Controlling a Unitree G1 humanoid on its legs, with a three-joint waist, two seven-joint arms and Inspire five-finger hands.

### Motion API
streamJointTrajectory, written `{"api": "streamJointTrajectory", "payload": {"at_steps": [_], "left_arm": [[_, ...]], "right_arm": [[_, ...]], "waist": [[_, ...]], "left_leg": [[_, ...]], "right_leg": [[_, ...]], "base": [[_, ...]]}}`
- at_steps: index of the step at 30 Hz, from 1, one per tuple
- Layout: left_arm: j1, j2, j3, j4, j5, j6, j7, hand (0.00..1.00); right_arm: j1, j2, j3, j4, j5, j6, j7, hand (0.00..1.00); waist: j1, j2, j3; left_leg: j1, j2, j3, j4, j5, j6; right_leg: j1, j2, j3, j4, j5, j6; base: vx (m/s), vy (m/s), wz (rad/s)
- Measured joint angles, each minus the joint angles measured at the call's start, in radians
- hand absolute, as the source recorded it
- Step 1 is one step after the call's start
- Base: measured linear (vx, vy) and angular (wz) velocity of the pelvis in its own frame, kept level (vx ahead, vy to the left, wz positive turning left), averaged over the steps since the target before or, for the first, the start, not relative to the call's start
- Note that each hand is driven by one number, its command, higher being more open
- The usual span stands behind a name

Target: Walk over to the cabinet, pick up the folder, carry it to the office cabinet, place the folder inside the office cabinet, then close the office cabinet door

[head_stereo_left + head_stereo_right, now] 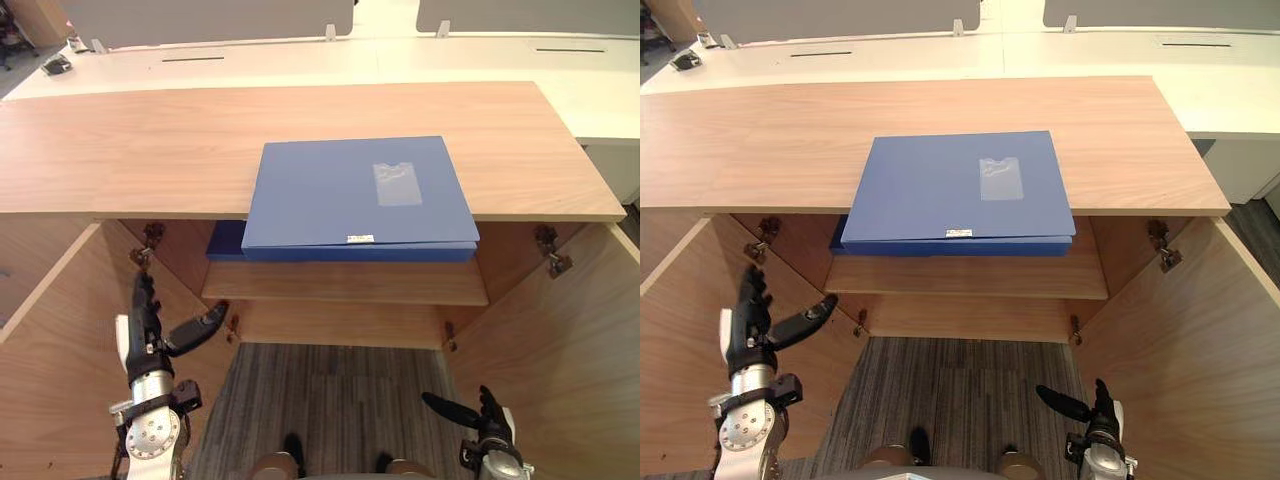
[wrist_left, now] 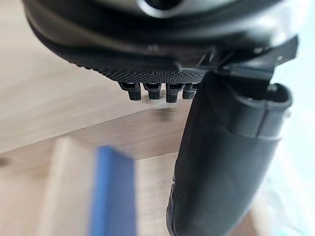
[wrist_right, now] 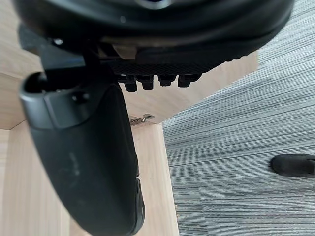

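The left hand's (image 1: 148, 335) fingers (image 1: 143, 300) stand straight and close together, pointing up, with the thumb spread wide toward the middle. It holds nothing and hangs low in front of the left door (image 1: 50, 340). The right hand (image 1: 1102, 410) is lower still, by the right door (image 1: 560, 340). Its fingers are straight, its thumb juts inward, and it is also empty. Both hands are well apart from the folder (image 1: 340, 190).

The blue folder lies flat on the cabinet top (image 1: 130, 150), about midway across it. Its long axis runs left to right and one long edge faces the robot, overhanging the top's front lip. A clear pocket (image 1: 397, 184) sits on its right half, and a small white label (image 1: 360, 238) is at the near edge. A darker blue band (image 1: 226, 242) shows beneath that edge and runs out to the left. I cannot tell whether it is part of the folder or a second one.

Bare wood lies on both sides of the folder and behind it. Below the overhang is the shelf (image 1: 340, 282). Both doors are swung wide, leaving open carpet (image 1: 330, 400) between them. A white desk (image 1: 300, 60) stands behind the cabinet.
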Motion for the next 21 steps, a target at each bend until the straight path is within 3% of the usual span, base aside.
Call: {"api": "streamJointTrajectory", "payload": {"at_steps": [7,14,21], "left_arm": [[0.003,0.133,-0.075,-0.162,0.161,-0.054,0.004,1.0],[-0.026,0.27,-0.17,-0.169,0.307,-0.059,0.0,1.0],[-0.1,0.333,-0.257,-0.162,0.509,-0.059,0.005,1.0]], "right_arm": [[0.012,-0.016,0.025,0.001,-0.027,-0.005,-0.001,1.0],[0.012,-0.02,0.047,0.023,-0.043,-0.005,-0.004,1.0],[0.03,-0.022,0.086,0.036,-0.046,-0.005,-0.009,1.0]], "waist": [[-0.003,0.0,-0.008],[-0.009,0.0,-0.037],[-0.018,-0.002,-0.062]], "left_leg": [[0.025,-0.002,0.001,-0.014,0.0,0.0],[0.058,-0.006,0.002,-0.032,0.008,-0.001],[0.088,-0.008,0.023,-0.079,0.03,-0.004]], "right_leg": [[0.02,0.003,0.025,-0.011,0.0,0.0],[0.039,0.004,0.059,-0.015,0.0,-0.001],[0.034,0.006,0.084,-0.017,0.001,0.0]], "base": [[0.0,0.001,-0.01],[-0.03,0.005,-0.01],[-0.04,-0.001,-0.09]]}}
